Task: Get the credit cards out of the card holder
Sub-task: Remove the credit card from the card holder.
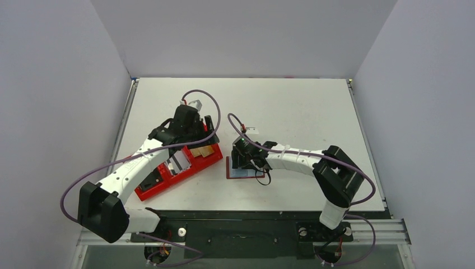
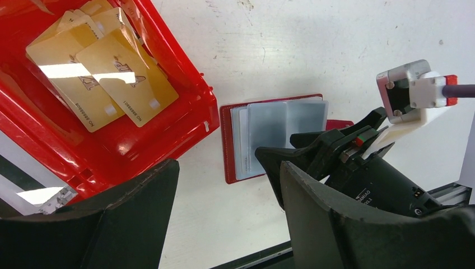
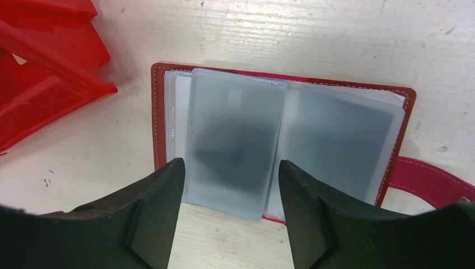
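Note:
The card holder [image 1: 244,172] lies open on the table, dark red with grey-blue sleeves [image 3: 235,140] and a red strap tab [image 3: 428,180]. No gold card shows in the sleeves. My right gripper [image 1: 243,161] hovers right over it, open and empty [image 3: 231,168], its fingers [image 3: 151,213] straddling the near edge of the left sleeve. Several gold-tan credit cards [image 2: 101,78] lie in the end compartment of the red tray [image 1: 203,151]. My left gripper [image 1: 193,131] is over that end of the tray, open and empty [image 2: 228,168]. The holder also shows in the left wrist view [image 2: 274,131].
The bright-red three-compartment tray [image 1: 147,192] lies slanted at the left, just left of the holder; its corner shows in the right wrist view [image 3: 45,67]. Its middle compartment holds a pale item [image 1: 178,162]. The right arm's wrist [image 2: 369,174] is close beside my left fingers.

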`<state>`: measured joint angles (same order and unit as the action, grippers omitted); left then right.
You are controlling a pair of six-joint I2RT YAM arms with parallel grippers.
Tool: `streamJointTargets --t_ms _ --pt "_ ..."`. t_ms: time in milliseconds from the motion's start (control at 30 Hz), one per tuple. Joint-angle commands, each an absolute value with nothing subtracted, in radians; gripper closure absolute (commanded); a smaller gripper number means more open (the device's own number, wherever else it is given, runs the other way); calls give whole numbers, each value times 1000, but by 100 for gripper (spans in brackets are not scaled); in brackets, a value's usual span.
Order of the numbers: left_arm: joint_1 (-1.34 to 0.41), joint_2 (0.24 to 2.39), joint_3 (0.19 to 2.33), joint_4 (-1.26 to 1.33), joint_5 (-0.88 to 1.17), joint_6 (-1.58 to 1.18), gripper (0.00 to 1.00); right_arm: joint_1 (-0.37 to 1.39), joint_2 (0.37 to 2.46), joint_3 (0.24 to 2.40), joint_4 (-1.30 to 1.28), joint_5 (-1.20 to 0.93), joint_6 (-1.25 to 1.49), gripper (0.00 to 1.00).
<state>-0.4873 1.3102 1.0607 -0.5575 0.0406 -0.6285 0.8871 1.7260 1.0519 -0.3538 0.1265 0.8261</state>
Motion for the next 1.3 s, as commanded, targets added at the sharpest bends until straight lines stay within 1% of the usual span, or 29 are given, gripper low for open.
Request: streamJointTargets --t_ms 0,167,300,567,767,833,967,1067,1200,1233,1267 --pt "-495 1321 1066 -533 28 -636 35 902 1750 1101 -347 163 827 43" --pt "-497 1321 1066 -533 26 -637 35 908 1778 1103 -357 174 826 46" --pt "-497 1325 1067 -531 27 -637 35 909 1797 1102 -366 180 823 51" --pt "-504 1327 1062 -527 31 -637 35 907 1822 1079 -372 184 831 85" --pt "-513 1336 1046 -517 43 -639 34 875 1796 1012 -312 143 831 97" --pt "-520 1345 1039 -511 48 -644 34 850 1775 968 -259 83 832 100" --pt "-535 1368 1019 -487 73 -660 35 793 1742 876 -119 -65 831 100" --pt "-547 1390 1001 -459 95 -677 37 766 1741 837 -46 -132 822 100" --pt "-583 1431 996 -436 105 -694 44 721 1752 776 80 -243 845 100" --pt "-588 1445 995 -433 108 -696 48 709 1756 769 93 -268 852 100" --pt "-599 1452 992 -423 111 -700 50 704 1763 757 115 -279 854 100"
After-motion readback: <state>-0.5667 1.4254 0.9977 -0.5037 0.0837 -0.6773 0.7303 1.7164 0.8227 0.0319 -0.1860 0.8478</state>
